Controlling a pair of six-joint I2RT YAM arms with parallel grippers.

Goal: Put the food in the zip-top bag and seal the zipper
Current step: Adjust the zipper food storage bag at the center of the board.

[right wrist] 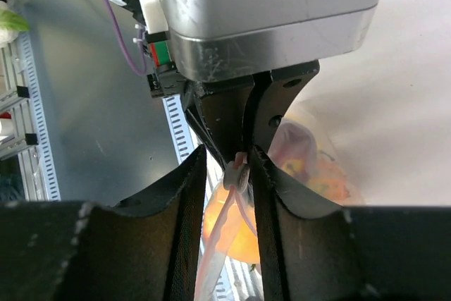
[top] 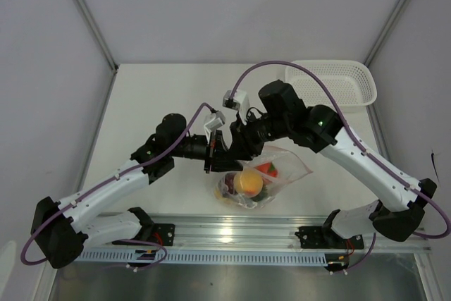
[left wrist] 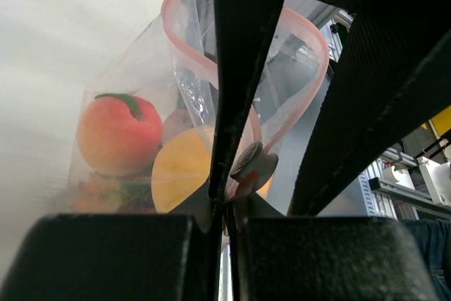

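The clear zip-top bag [top: 290, 167] lies between the arms with the food inside: a pink-yellow peach [left wrist: 116, 135], a yellow fruit [left wrist: 182, 170] and others hard to make out. Its pink zipper [left wrist: 310, 96] gapes in a loop. My left gripper [left wrist: 225, 199] is shut on the bag's mouth edge beside the whitish slider [left wrist: 250, 163]. My right gripper [right wrist: 229, 156] faces it, and the slider [right wrist: 235, 174] sits between its fingers. The right-hand finger touches the slider, while a gap shows on the other side. From above, both grippers meet over the bag [top: 224, 149].
A white mesh basket [top: 338, 82] stands at the back right corner of the table. The aluminium rail [top: 232, 234] with the arm bases runs along the near edge. Grey walls close in the table on both sides.
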